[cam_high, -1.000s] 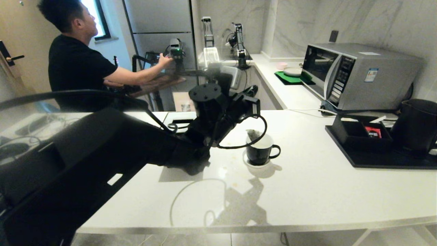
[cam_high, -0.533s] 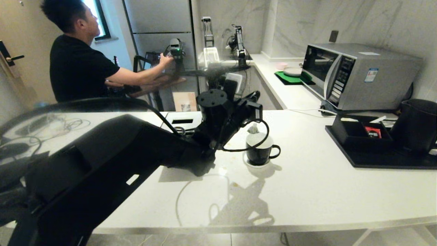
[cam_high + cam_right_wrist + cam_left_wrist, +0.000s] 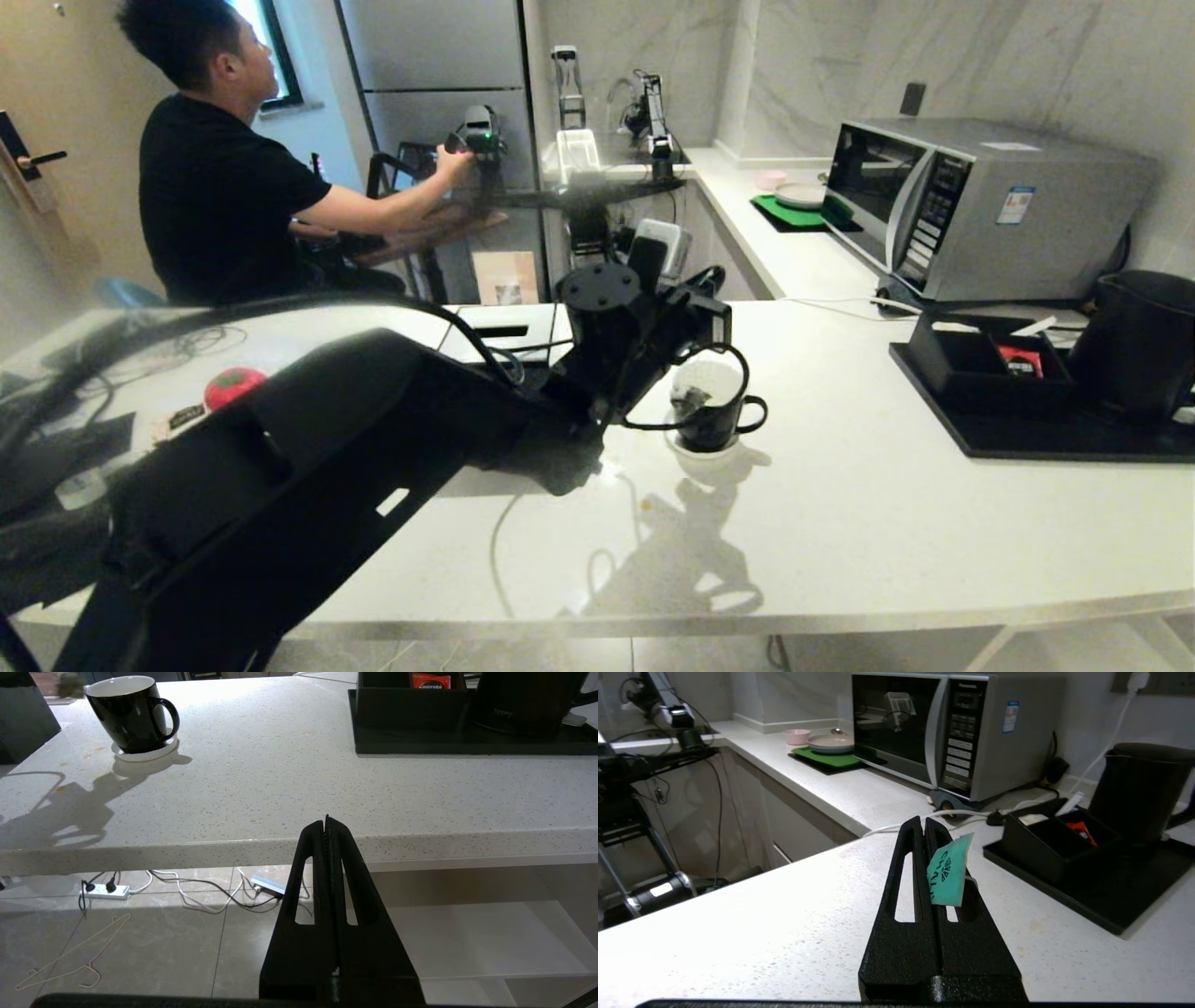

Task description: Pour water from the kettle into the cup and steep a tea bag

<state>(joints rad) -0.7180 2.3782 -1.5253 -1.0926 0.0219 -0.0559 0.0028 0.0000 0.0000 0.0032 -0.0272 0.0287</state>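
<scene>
- Desk (image 3: 840, 523) carries everything; the kettle (image 3: 1144, 341) stands back on its tray at the far right, so pouring looks finished.
- Left gripper (image 3: 924, 828) is clamped on the bag's teal tag (image 3: 948, 870), above the cup (image 3: 708, 411).
- Right gripper (image 3: 325, 823) hangs pressed together and empty below the desk edge.
- Tea bag (image 3: 691, 403) hangs beside the cup's rim; steeping has yet to begin, with lowering the bag into the cup left.

A white speckled counter (image 3: 887, 523) is carrying the cup's saucer (image 3: 695, 446), a black tray (image 3: 1074, 434) and a microwave (image 3: 971, 205).
</scene>
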